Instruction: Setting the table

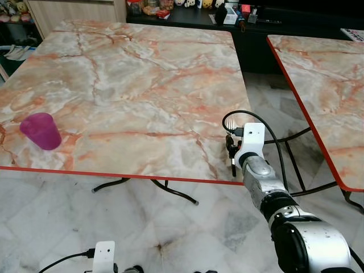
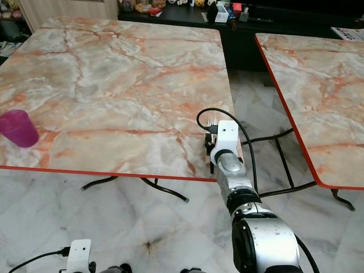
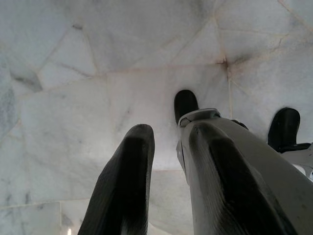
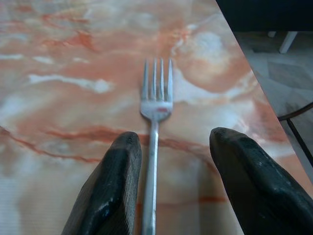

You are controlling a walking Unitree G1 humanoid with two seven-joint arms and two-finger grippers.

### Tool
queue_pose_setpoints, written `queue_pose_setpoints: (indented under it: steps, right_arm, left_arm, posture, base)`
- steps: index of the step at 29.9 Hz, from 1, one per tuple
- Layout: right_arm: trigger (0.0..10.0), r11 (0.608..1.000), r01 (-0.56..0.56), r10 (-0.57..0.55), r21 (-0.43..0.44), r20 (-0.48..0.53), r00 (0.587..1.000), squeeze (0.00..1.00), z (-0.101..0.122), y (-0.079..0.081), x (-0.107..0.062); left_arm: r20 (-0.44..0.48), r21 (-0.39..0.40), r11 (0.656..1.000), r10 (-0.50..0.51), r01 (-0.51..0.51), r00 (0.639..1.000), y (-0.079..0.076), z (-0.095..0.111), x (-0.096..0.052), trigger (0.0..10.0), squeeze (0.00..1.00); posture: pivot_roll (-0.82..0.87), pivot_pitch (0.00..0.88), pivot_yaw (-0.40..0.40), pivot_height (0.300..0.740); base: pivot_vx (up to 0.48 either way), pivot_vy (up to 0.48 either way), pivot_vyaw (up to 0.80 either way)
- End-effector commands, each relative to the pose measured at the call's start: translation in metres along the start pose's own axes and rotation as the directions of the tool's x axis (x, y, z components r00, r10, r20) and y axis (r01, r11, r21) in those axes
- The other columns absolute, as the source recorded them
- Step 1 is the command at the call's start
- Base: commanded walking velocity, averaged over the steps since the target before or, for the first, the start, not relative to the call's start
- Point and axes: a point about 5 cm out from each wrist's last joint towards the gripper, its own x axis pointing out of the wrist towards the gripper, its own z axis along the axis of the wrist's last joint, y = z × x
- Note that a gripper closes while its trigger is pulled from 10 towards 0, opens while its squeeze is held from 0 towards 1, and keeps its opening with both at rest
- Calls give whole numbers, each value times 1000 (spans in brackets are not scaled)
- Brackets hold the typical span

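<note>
No word, number or brand can be read anywhere. The fork (image 4: 154, 142) carries a small red mark just below its tines, too blurred to make out as lettering.

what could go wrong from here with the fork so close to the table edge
1. The fork lies between the open fingers of the right gripper, nearer to one finger. Pulling back could drag it along.
2. It lies near the table's right front corner, so a nudge might send it over the red edge to the floor.
3. The pink cup stands near the front edge on the far left; bumping the table could tip it.
</note>
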Motion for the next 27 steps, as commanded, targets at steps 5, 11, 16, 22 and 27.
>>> queue_pose_setpoints:
  steps: [5, 11, 16, 22, 27]
  right_arm:
    - [10000, 1000, 2, -3, -9, -47, 999, 0, -13, -5, -2]
    - [10000, 999, -28, 28, -17, -41, 999, 0, -14, -2, -3]
    - [10000, 998, -59, 58, -30, -36, 998, 0, -12, 4, -3]
    - [10000, 997, -77, 76, -31, -41, 996, 0, -15, 8, -3]
    - [0, 996, -83, 81, -39, -49, 996, 0, -16, 7, -4]
  left_arm:
    - [-69, 0, 1000, 10, -11, 998, 2, -24, -6, 10000, 0]
    - [-26, -21, 999, 26, -27, 999, 4, -20, -6, 10000, 0]
    - [107, -93, 995, 50, -40, 993, 7, 7, -2, 10000, 0]
    - [135, -82, 996, 58, -48, 989, 10, 17, 0, 10000, 0]
    - [138, -87, 995, 63, -51, 988, 9, 18, 0, 10000, 0]
  posture:
    - [42, 214, -97, 740]
    - [45, 234, -110, 740]
    - [51, 242, -117, 740]
    - [53, 249, -123, 740]
    - [56, 253, -130, 740]
  base:
    - [0, 0, 0]
    - [0, 0, 0]
    - [0, 0, 0]
    - [0, 0, 0]
    - [0, 0, 0]
